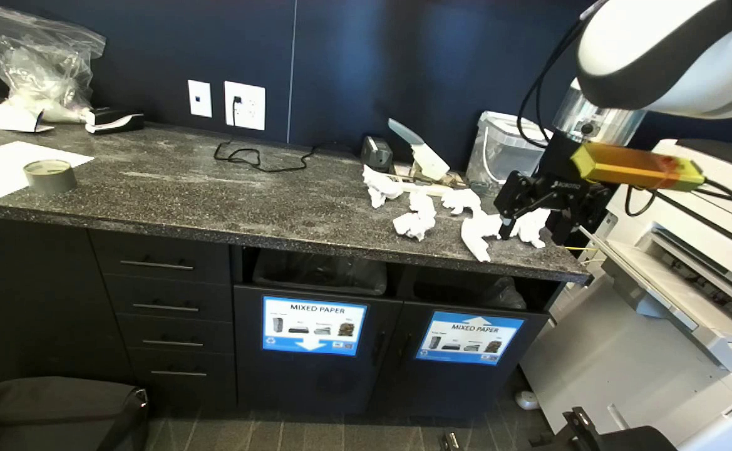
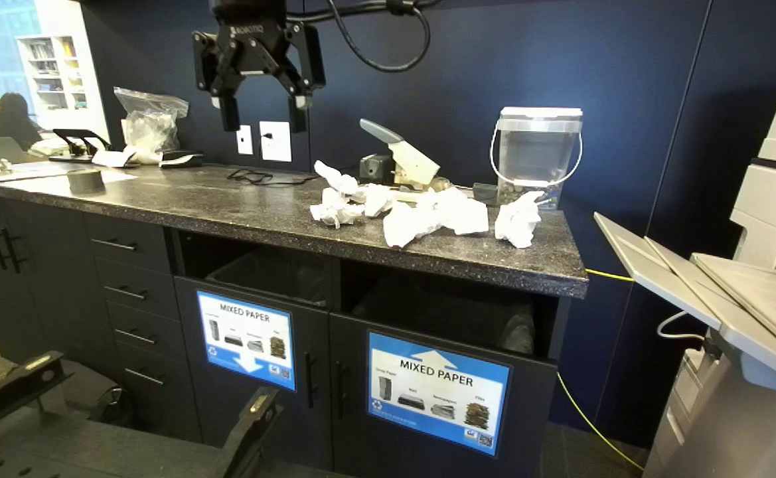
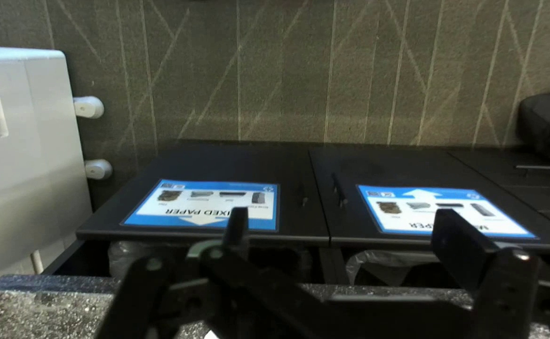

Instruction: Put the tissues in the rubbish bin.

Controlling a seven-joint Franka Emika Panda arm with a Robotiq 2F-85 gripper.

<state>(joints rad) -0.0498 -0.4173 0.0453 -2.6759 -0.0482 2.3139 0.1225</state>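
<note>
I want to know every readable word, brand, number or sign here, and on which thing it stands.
"MIXED PAPER", down arrow: left label on the left bin front, in both exterior views.
"MIXED PAPER", up arrow: right label on the right bin front.
"ROBOTIQ": gripper.
Recycling symbol and QR code: both labels.
Captions on both labels: too small to read surely.
No number is readable.

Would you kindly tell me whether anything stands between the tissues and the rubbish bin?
Yes, the countertop: the tissues lie on top, while the rubbish bin opens beneath the front edge. Nothing else visible blocks the route over that edge.
</note>
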